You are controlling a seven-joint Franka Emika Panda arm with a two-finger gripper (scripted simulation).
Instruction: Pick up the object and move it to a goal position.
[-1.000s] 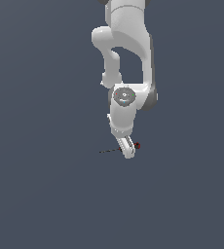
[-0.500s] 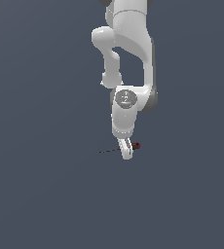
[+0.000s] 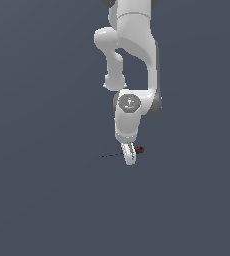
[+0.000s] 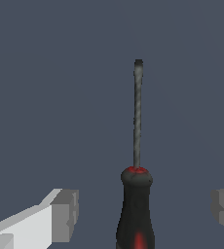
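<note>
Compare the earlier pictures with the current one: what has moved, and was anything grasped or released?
The arm swung its wrist upright, so the gripper now hangs nearly straight down over the screwdriver instead of slanting toward the exterior view's right. Its jaws are open on either side of the handle, touching nothing. Nothing was grasped or released. The screwdriver lies where it was.

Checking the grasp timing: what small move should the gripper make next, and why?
Probably close the fingers. The wrist view shows the screwdriver handle centred between them, with gaps on both sides, and the gripper already low around it.
</note>
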